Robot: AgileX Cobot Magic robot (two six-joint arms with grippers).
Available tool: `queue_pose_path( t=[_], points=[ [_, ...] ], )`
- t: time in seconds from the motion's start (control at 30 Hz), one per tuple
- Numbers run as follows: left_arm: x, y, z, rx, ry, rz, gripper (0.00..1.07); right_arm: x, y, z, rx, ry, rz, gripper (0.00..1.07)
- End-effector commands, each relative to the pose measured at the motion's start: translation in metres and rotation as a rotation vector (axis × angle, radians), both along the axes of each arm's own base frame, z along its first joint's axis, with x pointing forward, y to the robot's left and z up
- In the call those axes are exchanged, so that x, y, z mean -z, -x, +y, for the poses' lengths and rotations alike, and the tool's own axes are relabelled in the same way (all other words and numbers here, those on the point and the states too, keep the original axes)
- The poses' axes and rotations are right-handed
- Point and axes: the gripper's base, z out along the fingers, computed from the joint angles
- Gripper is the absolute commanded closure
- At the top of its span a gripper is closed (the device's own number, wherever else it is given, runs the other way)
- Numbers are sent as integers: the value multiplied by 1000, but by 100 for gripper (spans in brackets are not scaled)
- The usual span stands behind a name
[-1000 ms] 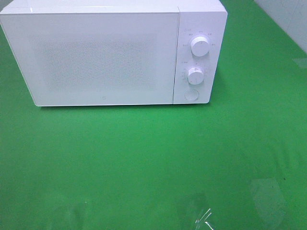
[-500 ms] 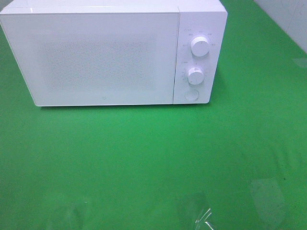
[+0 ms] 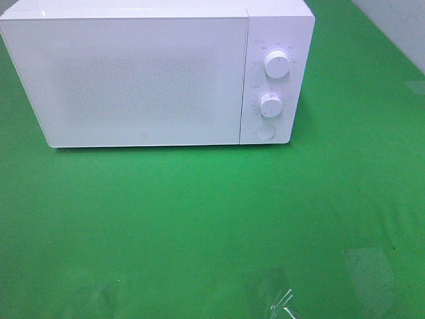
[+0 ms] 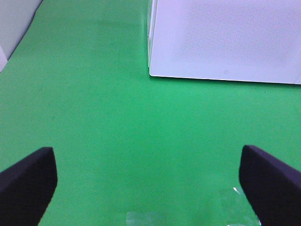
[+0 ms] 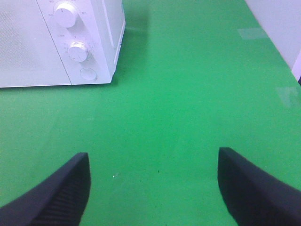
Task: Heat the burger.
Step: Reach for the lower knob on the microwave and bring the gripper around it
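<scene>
White microwave (image 3: pixel 143 80) sits at 11 o'clock on the green bench (image 3: pixel 212 219), door shut. Control panel at 3 o'clock of the door: upper knob (image 3: pixel 276 64), lower knob (image 3: pixel 270 105), round button (image 3: pixel 265 131) at 6 o'clock of them. Left hand (image 4: pixel 146 157) is spread wide over bare bench, holding nothing. Right hand (image 5: pixel 153 157) is spread wide too, also holding nothing, microwave well apart. Burger shows in no view; cannot tell where it is.

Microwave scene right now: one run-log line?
microwave: door shut | burger: not in view | left gripper: open, empty | right gripper: open, empty | both over green mat
</scene>
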Motion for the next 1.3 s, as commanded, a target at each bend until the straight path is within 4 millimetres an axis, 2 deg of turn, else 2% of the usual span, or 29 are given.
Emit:
queue_pose_path(
  t=[0.03,0.33,0.63,0.73,1.03,1.13,1.3],
  points=[
    [1,3,0,-2,-1,-18,9,0,3,0,3,5,-18,33],
    [1,3,0,-2,-1,-18,9,0,3,0,3,-2,-19,33],
    [1,3,0,-2,-1,-18,9,-16,3,-1,15,-7,-147,33],
    [1,3,0,-2,-1,-18,9,-18,-3,-1,15,-4,-224,34],
    [1,3,0,-2,-1,-18,9,-12,-14,-1,14,0,-294,34],
    [1,3,0,-2,-1,-18,9,-11,-19,-1,14,1,-282,34],
    [1,3,0,-2,-1,-17,9,-7,-37,0,11,2,-252,34]
  ],
)
